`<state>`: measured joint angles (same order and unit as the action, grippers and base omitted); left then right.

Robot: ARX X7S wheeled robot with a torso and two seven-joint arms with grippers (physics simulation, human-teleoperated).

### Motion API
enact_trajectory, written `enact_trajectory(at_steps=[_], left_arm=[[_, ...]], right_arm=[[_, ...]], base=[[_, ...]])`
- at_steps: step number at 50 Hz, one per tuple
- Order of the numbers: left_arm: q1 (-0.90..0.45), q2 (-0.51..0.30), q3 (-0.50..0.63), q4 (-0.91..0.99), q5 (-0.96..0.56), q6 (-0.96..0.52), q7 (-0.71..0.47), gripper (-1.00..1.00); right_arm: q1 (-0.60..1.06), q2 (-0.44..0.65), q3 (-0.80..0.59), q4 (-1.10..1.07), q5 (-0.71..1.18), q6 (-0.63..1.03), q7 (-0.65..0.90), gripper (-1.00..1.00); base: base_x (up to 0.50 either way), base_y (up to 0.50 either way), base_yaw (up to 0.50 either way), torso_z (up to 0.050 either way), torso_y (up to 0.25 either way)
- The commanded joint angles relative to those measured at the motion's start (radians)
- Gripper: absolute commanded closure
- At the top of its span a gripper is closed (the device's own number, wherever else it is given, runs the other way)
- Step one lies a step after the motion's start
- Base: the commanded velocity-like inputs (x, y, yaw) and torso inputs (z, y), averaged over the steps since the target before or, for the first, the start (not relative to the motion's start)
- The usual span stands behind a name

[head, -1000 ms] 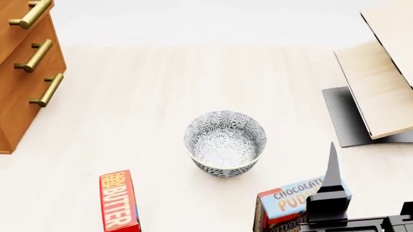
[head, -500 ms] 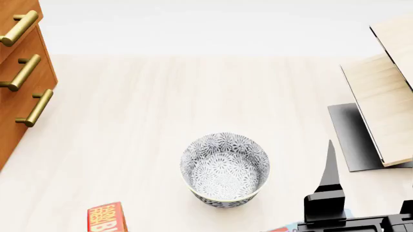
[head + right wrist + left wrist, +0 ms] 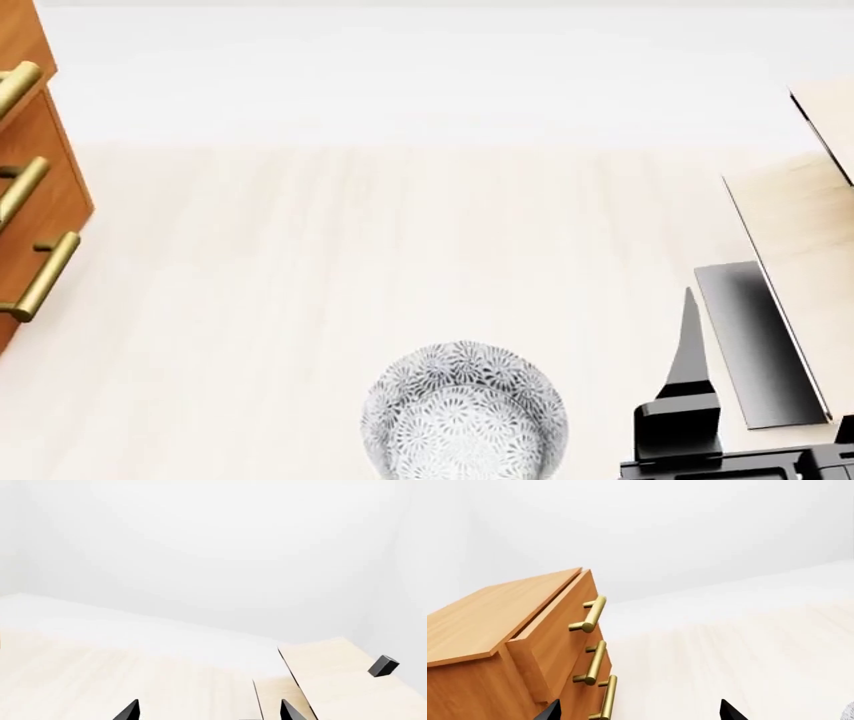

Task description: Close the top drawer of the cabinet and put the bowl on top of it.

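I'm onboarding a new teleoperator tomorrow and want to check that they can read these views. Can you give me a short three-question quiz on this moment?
1. True or false: the top drawer is pushed flush with the cabinet.
2. Where is the bowl? A) on top of the cabinet B) on the pale floor, apart from the cabinet C) held in the right pincer
3. Fill in: in the left wrist view, the fingertips of the left pincer stand ____ with nothing between them.

Key: 1. False, it juts out past the drawer fronts below. 2. B. 3. apart.
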<state>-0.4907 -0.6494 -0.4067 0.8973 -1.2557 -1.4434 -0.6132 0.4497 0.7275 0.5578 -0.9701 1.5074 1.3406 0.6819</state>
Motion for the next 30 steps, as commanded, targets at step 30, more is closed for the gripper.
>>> enact_trajectory(at_steps=[30], left_arm=[[0.059, -0.025, 0.014, -0.006, -0.002, 0.088, 0.027, -1.0]], right_arm=[[-0.021, 0.023, -0.002, -0.004, 0.026, -0.061, -0.02, -1.0]], base=[[0.31, 0.0, 0.0, 0.0, 0.001]])
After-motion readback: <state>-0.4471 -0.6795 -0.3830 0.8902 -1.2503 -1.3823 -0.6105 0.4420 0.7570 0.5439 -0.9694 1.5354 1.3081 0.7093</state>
